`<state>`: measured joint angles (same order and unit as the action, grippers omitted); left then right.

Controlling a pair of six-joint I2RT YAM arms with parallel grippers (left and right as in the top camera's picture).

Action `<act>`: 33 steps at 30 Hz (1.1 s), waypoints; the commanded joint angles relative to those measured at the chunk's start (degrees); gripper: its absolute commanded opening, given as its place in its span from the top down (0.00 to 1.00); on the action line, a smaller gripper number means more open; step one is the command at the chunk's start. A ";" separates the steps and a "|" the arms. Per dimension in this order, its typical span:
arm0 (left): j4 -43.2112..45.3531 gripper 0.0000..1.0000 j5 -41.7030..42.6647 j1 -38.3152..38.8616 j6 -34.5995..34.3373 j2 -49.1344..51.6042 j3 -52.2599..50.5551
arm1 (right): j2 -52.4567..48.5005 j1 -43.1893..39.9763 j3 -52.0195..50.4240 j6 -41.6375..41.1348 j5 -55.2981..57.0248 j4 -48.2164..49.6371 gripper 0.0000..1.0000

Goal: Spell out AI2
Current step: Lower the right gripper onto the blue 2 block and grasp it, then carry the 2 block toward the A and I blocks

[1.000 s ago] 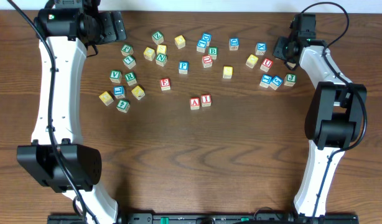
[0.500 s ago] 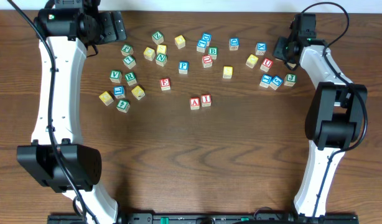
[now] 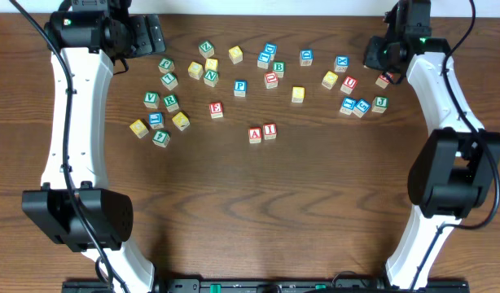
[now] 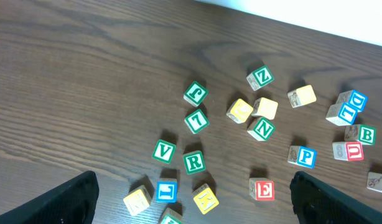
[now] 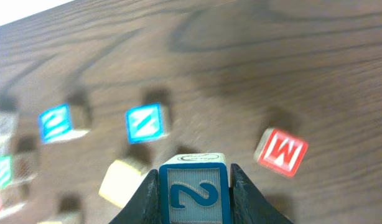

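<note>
A red A block and a red I block sit side by side at the table's middle. My right gripper is shut on a blue 2 block and holds it above the table at the far right. A red M block lies just beyond it, also seen overhead. My left gripper is open and empty, high over the left block cluster, at the far left of the overhead view.
Many loose letter blocks lie across the far half of the table: a green V, green R, red E, blue P. A small group sits at the right. The table's back edge is close behind.
My right gripper has lifted and swung back toward the far right edge with the 2 block in it. The left arm and the A and I blocks have not moved.
</note>
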<state>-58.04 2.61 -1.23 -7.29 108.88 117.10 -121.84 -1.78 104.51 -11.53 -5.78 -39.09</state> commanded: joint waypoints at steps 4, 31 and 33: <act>0.00 0.02 -0.52 0.02 0.13 0.42 0.39 | 2.23 4.85 0.72 6.49 -5.53 -9.07 0.94; 0.00 0.02 -0.52 0.02 0.13 0.42 0.39 | 1.95 20.17 -10.60 27.96 -4.72 -12.98 0.87; 0.00 0.02 -0.52 0.02 0.13 0.39 0.39 | 1.95 20.26 -12.20 28.65 -4.92 -12.13 0.87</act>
<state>-58.04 2.61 -1.23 -7.31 108.88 117.10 -120.46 17.85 94.30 14.66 -10.57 -51.79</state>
